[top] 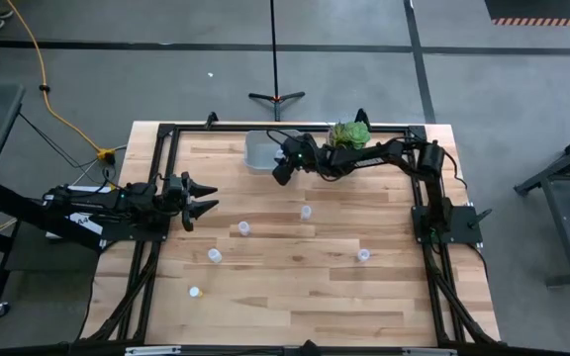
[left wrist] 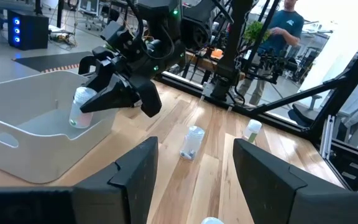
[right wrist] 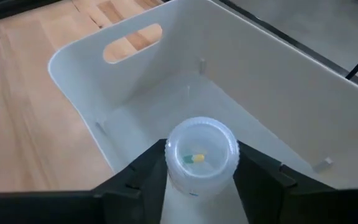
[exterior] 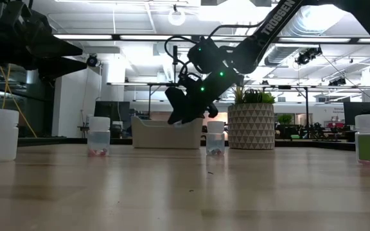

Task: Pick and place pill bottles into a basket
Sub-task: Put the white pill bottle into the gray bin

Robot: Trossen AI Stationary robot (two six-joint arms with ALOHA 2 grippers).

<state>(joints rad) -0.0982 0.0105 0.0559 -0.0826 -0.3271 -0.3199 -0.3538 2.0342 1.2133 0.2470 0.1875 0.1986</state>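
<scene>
While the right gripper [top: 283, 170] hangs over the near edge of the basket [top: 260, 150], its fingers are closed on one pill bottle [left wrist: 81, 106]. In the right wrist view the held bottle [right wrist: 201, 154] sits clamped between the two dark fingers [right wrist: 143, 173], its capped top facing the camera and a small yellow pill visible inside. Directly beyond the held bottle lies the pale floor of the basket [right wrist: 166, 106], with a handle slot in the far wall. In the low view the gripper [exterior: 184, 115] is tilted downward, its tip level with the rim of the basket [exterior: 166, 136].

Behind the right gripper, a potted plant [top: 348, 135] stands beside the arm. Below the gripper on the table [top: 295, 287], a second bottle [top: 306, 212] stands nearby, upright and free. Four further bottles stand apart on the boards: one [top: 244, 229] toward the left arm, one [top: 214, 256] beyond it, one [top: 195, 293] farthest off, and one [top: 363, 255] to the right.

The left gripper [top: 204, 197] waits at the left side of the table, fingers spread open and holding nothing.
</scene>
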